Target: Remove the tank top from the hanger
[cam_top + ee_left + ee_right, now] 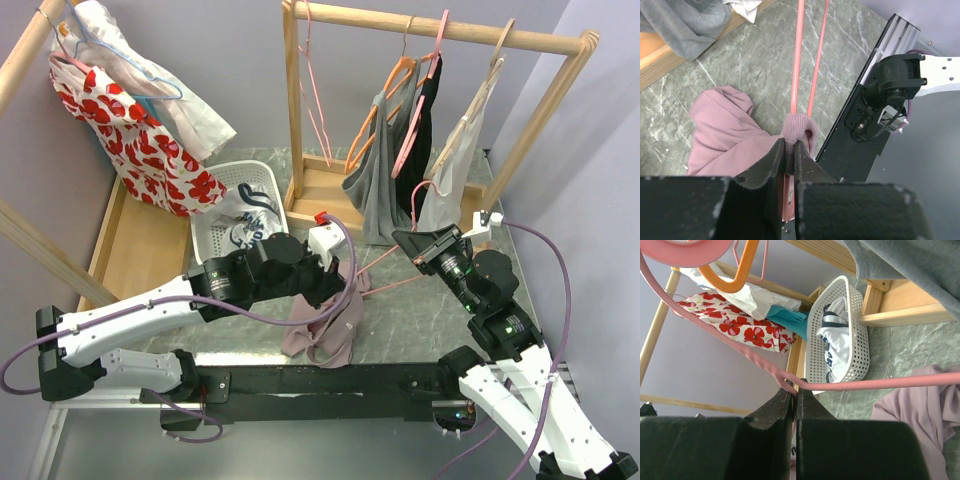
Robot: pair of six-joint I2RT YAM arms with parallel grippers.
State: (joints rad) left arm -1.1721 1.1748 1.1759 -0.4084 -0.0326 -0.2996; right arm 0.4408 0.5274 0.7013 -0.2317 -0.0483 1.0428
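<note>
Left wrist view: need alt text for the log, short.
The left gripper is shut on a fold of the mauve tank top, which hangs over the grey marble table. The pink hanger runs as two thin bars from that fold up the frame; a grey garment shows at top left.

White arms, black joints, purple cables, matte black tools.

lilac walls surround wooden racks on a marble table.
</note>
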